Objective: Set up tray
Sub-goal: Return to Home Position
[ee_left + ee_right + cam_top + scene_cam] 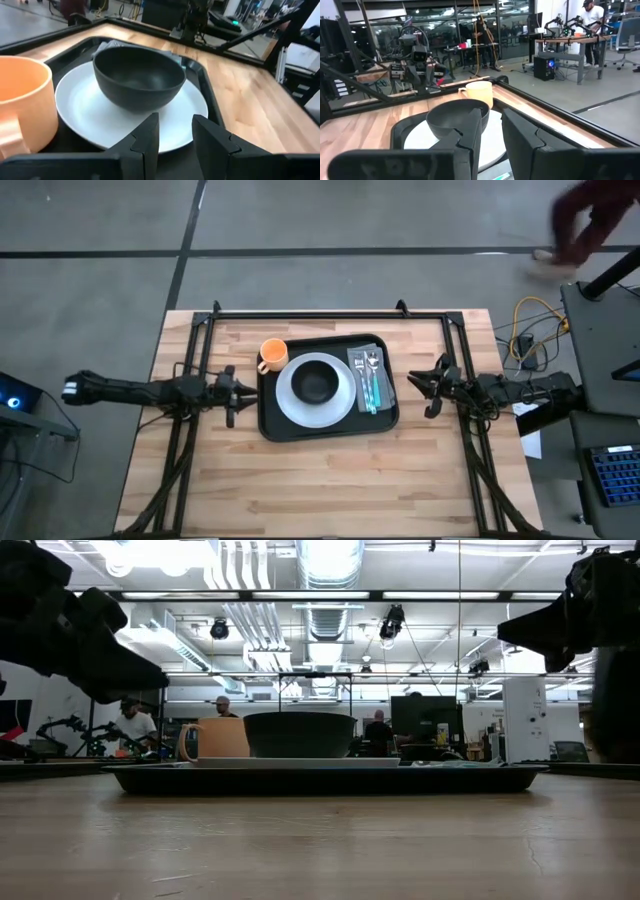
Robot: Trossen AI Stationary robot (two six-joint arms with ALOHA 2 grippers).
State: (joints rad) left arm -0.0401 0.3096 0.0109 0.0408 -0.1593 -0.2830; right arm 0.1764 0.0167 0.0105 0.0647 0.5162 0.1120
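Note:
The black tray (268, 420) lies in the middle of the wooden table. On it sits a white plate (290, 402) with a black bowl (316, 383) resting on its base in the plate's middle. An orange mug (272, 355) stands upright on the tray's far-left corner. A grey napkin (384, 379) with cutlery (369, 377) on top lies flat along the tray's right side. My left gripper (232, 393) hovers open just left of the tray, with the bowl (137, 80) and mug (22, 107) ahead of it. My right gripper (432, 387) hovers open just right of the tray, facing the bowl (455, 117).
Black frame rails (300, 313) run along the table's far edge and down both sides under the arms. Bare wood (320, 490) stretches from the tray to the near edge. A person's leg (590, 220) and cables (525, 330) show off the table's far right.

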